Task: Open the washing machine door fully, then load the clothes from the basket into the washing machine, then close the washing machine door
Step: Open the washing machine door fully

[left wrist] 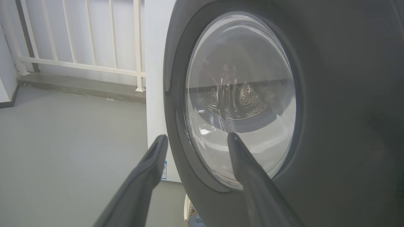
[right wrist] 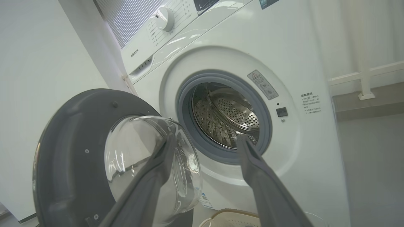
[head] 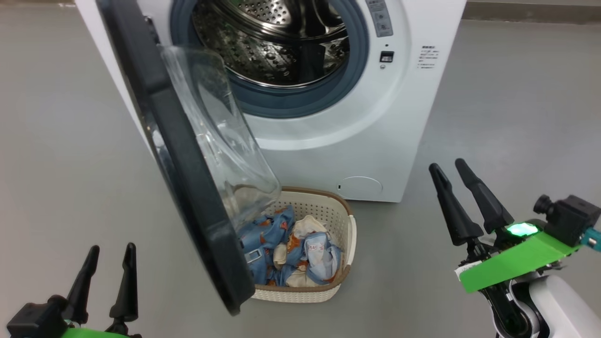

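Your glossy round black door point(head: 188, 188), with its bulging clear glass bowl point(head: 220, 136), stands open from the boxy white washing machine point(head: 366, 141), baring the holed steel drum point(head: 277, 47). It overhangs the left of the cream perforated basket point(head: 350, 225) on the grey floor point(head: 516, 117), where soft blue and cream clothes point(head: 291, 253) lie heaped, and stands between it and your left claw point(head: 112, 248), near left. Both that and your right claw point(head: 446, 164), near right, are spread wide, touching nothing.

The head view looks steeply down on the washing machine point(head: 375, 141) and basket point(head: 353, 234), while both wrist views share the washing machine door point(left wrist: 347, 94): left close against its outer face, right facing its inner side and drum point(right wrist: 227, 116).
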